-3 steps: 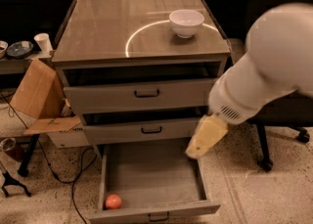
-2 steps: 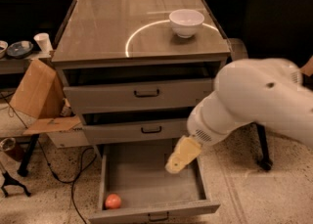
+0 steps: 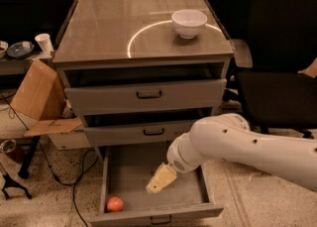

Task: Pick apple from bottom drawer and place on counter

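The apple (image 3: 115, 203) is small and reddish-orange. It lies in the front left corner of the open bottom drawer (image 3: 184, 197), on its flat grey floor. My gripper (image 3: 159, 180) hangs over the middle of the drawer floor, to the right of the apple and a little behind it, apart from it. The white arm comes in from the right. The counter (image 3: 99, 32) is the glossy grey-brown cabinet top with a pale circular arc, above the drawers.
A white bowl (image 3: 189, 23) stands on the counter at the back right. Two upper grey drawers (image 3: 148, 94) are slightly pulled out. A black chair (image 3: 282, 72) stands to the right. A cardboard box (image 3: 37, 92) and cables lie on the floor at the left.
The arm has swung down and to the left. The gripper has moved from beside the drawer's right edge to over the middle of the drawer floor, closer to the apple.
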Available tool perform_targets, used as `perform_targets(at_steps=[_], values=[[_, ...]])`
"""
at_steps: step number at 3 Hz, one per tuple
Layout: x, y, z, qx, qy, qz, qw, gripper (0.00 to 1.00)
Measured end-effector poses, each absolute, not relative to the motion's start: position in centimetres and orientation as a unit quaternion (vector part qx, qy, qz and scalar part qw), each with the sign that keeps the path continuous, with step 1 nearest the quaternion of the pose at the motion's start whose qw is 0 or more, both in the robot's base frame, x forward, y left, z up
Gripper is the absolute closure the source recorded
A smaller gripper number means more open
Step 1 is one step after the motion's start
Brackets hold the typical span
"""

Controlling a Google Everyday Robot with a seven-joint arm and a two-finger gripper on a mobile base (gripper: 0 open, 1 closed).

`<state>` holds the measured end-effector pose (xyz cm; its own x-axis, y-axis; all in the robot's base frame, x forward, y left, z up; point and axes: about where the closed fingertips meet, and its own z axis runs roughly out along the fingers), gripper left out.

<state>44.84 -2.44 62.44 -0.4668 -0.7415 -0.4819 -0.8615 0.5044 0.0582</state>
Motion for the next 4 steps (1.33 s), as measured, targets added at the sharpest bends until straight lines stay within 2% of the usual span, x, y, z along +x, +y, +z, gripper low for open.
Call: perform_targets(at_steps=[1,3,4], values=[[46.8,-1.6,62.5,-0.462,0.840,0.150,0.242,0.00],[48.8,0.6,60.5,-0.477,0.825,0.164,0.256,0.00],[52.8,3.0,55.8,-0.476,0.820,0.183,0.260,0.00]])
